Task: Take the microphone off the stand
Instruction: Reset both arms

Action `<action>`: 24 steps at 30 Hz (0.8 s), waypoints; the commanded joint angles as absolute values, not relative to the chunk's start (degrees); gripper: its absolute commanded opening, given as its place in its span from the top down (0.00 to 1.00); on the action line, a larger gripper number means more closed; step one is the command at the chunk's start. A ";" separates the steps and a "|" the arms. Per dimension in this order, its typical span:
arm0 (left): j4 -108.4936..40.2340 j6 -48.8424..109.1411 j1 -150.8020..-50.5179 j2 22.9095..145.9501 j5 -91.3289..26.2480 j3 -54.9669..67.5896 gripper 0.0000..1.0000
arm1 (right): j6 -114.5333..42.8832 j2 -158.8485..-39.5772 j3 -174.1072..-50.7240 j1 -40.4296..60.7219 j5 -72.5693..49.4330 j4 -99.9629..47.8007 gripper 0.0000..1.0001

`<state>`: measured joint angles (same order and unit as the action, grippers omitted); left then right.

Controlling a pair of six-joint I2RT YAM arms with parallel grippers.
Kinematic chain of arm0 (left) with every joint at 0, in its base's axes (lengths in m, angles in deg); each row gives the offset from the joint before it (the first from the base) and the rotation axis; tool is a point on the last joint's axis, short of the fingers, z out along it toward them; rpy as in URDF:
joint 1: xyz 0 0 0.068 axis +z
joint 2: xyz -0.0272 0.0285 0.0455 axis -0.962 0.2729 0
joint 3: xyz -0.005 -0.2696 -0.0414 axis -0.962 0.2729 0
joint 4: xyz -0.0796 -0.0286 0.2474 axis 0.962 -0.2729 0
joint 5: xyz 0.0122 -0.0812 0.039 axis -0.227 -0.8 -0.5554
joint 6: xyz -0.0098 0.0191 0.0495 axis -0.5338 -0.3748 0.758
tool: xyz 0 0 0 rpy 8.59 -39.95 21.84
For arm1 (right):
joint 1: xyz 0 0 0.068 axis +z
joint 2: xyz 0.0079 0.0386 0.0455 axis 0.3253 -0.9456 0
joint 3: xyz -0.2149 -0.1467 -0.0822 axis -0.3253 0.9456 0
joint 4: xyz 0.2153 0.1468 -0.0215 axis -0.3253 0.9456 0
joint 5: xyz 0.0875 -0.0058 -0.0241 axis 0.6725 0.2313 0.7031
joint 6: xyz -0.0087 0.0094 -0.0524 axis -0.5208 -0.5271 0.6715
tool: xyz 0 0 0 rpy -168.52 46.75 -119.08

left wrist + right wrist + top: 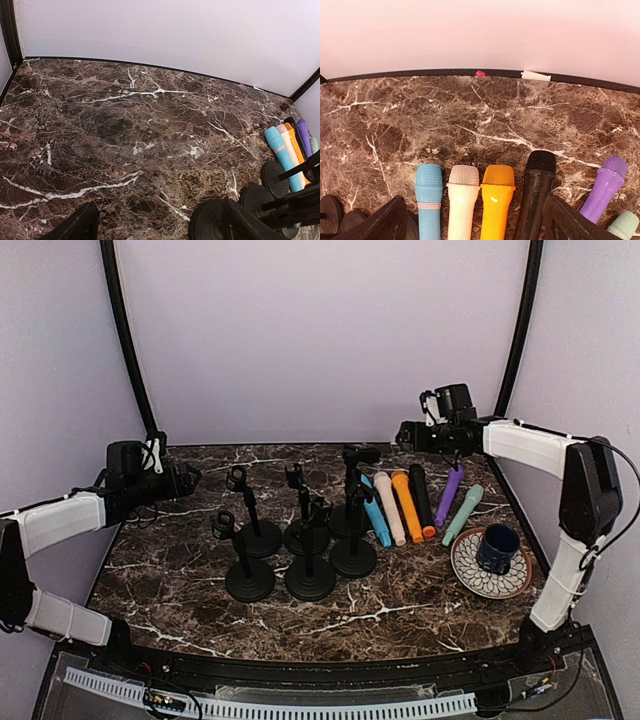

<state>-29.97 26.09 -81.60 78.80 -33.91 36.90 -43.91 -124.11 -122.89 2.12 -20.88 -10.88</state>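
Note:
Several microphones lie side by side on the marble table [180, 570]: blue [377, 520], cream [390, 508], orange [407, 505], black [421, 498], purple [449, 495] and mint green [463, 513]. Several black stands [310, 578] cluster at the centre, and their clips look empty. My right gripper [400, 434] hangs open above the heads of the row; its wrist view shows the cream microphone [463, 200] and the orange one [497, 200] between its spread fingers [385, 222]. Over at the left edge my left gripper [188, 478] stands open above bare table, holding nothing.
A patterned plate [465, 570] carrying a dark blue cup [497, 547] sits at the right, just past the mint microphone. Round stand bases [274, 177] show at the lower right of the left wrist view. Black frame tubes rise at both back corners.

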 commanded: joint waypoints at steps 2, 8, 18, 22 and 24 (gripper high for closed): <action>-17.70 25.59 -77.18 83.68 -36.62 39.31 0.13 | -46.59 -114.91 -110.11 -1.80 -23.31 -24.77 0.02; -4.58 21.22 -69.73 85.67 -38.49 45.47 0.12 | -47.37 -103.72 -94.74 -9.00 -26.88 -34.12 0.01; 7.89 25.07 -65.49 83.76 -28.42 55.79 0.10 | -45.69 -87.07 -70.83 -21.08 -30.91 -52.10 0.01; 7.61 28.33 -65.67 83.32 -25.94 56.75 0.09 | -43.56 -82.64 -63.34 -21.61 -33.16 -60.57 0.01; 12.77 30.61 -65.64 83.38 -26.49 58.92 0.09 | -42.29 -81.25 -59.73 -21.62 -33.95 -65.04 0.01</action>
